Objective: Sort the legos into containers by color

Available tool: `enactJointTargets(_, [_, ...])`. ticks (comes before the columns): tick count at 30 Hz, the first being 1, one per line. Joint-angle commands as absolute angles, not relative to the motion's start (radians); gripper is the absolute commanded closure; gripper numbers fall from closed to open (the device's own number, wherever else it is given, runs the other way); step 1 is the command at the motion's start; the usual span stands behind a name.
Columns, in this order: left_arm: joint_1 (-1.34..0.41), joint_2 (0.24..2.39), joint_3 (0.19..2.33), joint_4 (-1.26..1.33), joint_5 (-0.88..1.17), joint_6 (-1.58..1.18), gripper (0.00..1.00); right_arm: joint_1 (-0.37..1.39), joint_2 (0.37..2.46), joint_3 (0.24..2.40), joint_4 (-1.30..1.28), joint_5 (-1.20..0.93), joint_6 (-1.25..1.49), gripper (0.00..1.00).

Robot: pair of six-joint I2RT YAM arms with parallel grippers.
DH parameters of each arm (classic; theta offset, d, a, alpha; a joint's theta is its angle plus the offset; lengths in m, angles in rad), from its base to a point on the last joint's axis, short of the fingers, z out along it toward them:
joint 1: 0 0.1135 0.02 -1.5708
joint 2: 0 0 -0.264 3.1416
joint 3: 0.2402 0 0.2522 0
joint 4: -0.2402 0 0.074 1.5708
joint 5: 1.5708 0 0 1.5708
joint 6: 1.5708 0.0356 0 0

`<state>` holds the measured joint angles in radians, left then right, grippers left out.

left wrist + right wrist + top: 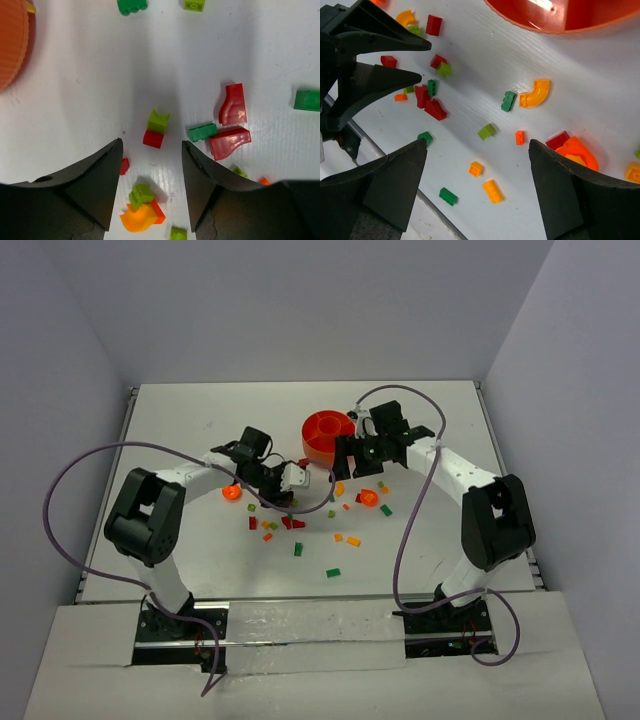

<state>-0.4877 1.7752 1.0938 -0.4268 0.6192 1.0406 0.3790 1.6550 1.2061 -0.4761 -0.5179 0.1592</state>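
The left tool and right tool are shown part open and spread wide respectively, both empty, held low over the legos, which are scattered on the desk near the orange bowl, on its arm-base side. A lime brick is seen just ahead of the left fingertips.

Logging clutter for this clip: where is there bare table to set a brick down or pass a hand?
Bare: the far strip of the table behind the orange bowl, and the near strip between the nearest green brick and the arm bases. Crowded: the scattered legos in front of the bowl, by the left gripper and right gripper.
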Motion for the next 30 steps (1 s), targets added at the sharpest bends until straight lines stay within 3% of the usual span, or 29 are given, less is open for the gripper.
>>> enactJointTargets(1, [-0.483, 1.824, 1.179, -0.534, 0.693, 1.144, 0.41, 0.349, 1.583, 1.195, -0.488, -0.536, 0.147, 0.11])
enactJointTargets(16, [-0.497, 1.902, 1.266, -0.612, 0.649, 1.169, 0.47, 0.305, 1.582, 1.195, -0.497, -0.557, 0.141, 0.11])
enactJointTargets(21, [-0.506, 1.919, 1.283, -0.623, 0.627, 1.175, 0.54, 0.301, 1.585, 1.193, -0.497, -0.56, 0.143, 0.11])
enactJointTargets(30, [-0.517, 1.95, 1.308, -0.633, 0.601, 1.169, 0.54, 0.298, 1.591, 1.195, -0.497, -0.563, 0.143, 0.11])
